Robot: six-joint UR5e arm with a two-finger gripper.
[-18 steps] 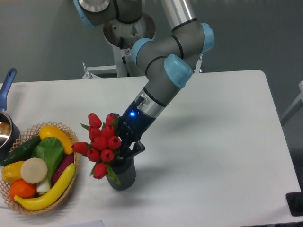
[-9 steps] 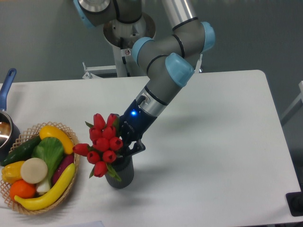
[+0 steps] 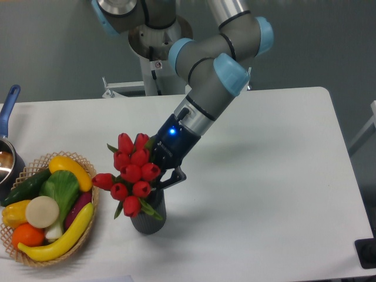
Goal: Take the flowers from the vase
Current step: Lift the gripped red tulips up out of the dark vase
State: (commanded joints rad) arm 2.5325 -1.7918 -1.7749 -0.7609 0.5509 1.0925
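Down at the front, the vase (image 3: 148, 218) stands on the white surface (image 3: 264, 194). Red flowers (image 3: 132, 174) stick up out of its mouth and lean to the left. Right behind the bunch, the hand (image 3: 164, 171) is clenched around the stems, just above the vase. A basket (image 3: 88, 229) of toy fruit sits to the left. Farther back at the left edge is a pot (image 3: 7, 161) with a blue handle.

Flowers (image 3: 132, 173): red buds, green leaves. Vase (image 3: 148, 218): dark grey. Bench (image 3: 264, 194): plain white. Basket (image 3: 88, 226) at 9 o'clock: tan wicker weave; holds yellow, green, orange, white, purple produce. Arm (image 3: 217, 70): grey, light-blue caps.
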